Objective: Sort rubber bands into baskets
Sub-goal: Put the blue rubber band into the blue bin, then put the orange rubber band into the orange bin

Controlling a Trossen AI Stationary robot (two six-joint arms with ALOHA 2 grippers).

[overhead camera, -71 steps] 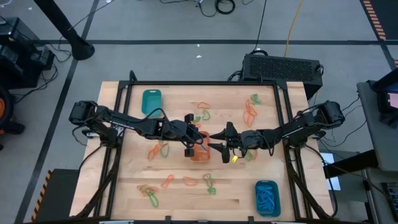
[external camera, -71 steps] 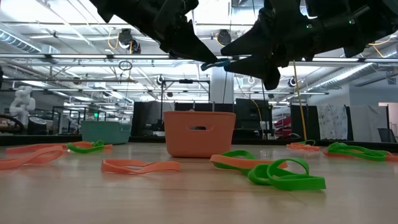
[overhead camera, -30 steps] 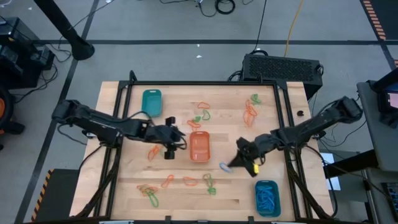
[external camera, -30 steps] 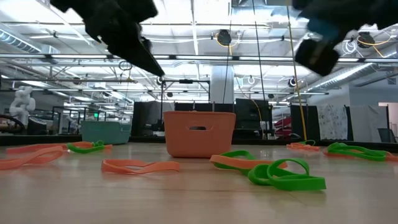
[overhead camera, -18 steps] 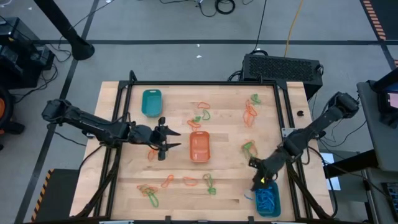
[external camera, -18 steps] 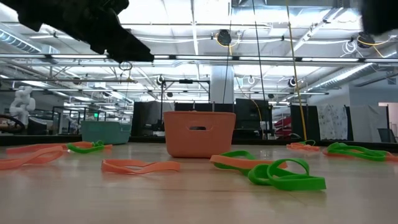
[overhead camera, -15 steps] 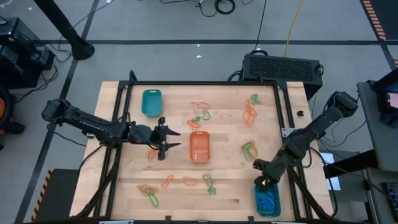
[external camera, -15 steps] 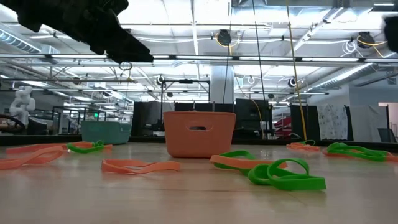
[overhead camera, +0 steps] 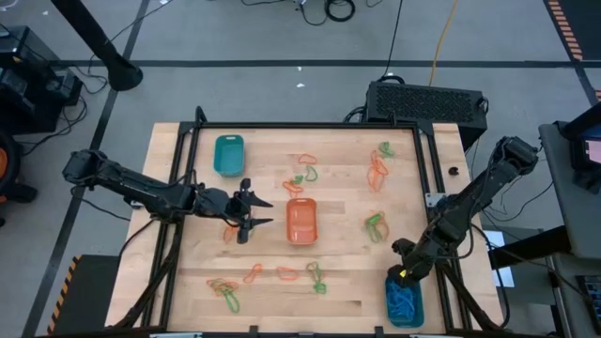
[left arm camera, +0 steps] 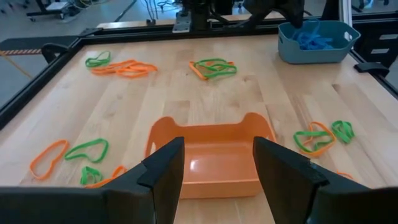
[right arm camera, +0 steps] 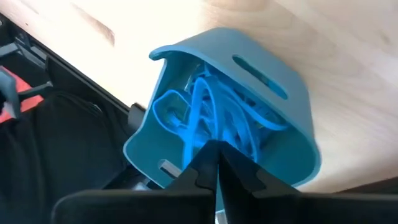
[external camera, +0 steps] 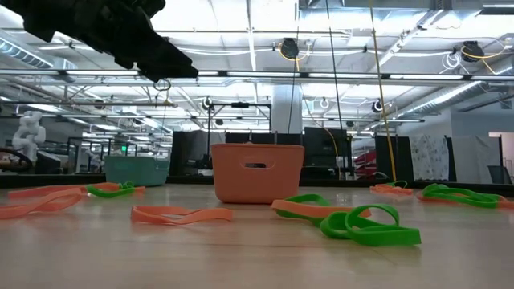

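My left gripper [overhead camera: 255,214] is open and empty, level above the table just left of the orange basket [overhead camera: 300,222]. That basket shows between its fingers in the left wrist view [left arm camera: 208,158]. My right gripper [overhead camera: 404,273] is shut over the teal basket [overhead camera: 404,300] at the near right corner, which holds several blue rubber bands [right arm camera: 214,121]. A second teal basket [overhead camera: 228,155] stands at the far left. Orange and green rubber bands [overhead camera: 305,171] lie loose on the table. My right gripper is shut on a blue rubber band [right arm camera: 198,134] at its fingertips, coming from above and pointing down into the teal basket. The fingers hide the place of contact. The band hangs below them into the basket among the other blue bands.
More orange and green bands lie at the far right [overhead camera: 377,169], right of the orange basket [overhead camera: 376,225], beside my left gripper [overhead camera: 235,228] and along the near edge [overhead camera: 225,291]. A black frame [overhead camera: 427,188] borders the table. The near-right teal basket sits at the table's edge.
My right gripper has gone from right of the orange basket toward the table's near right corner, carrying the blue band, and now stands over the teal basket there. My left gripper has drawn back a little toward the table's left and has kept still since.
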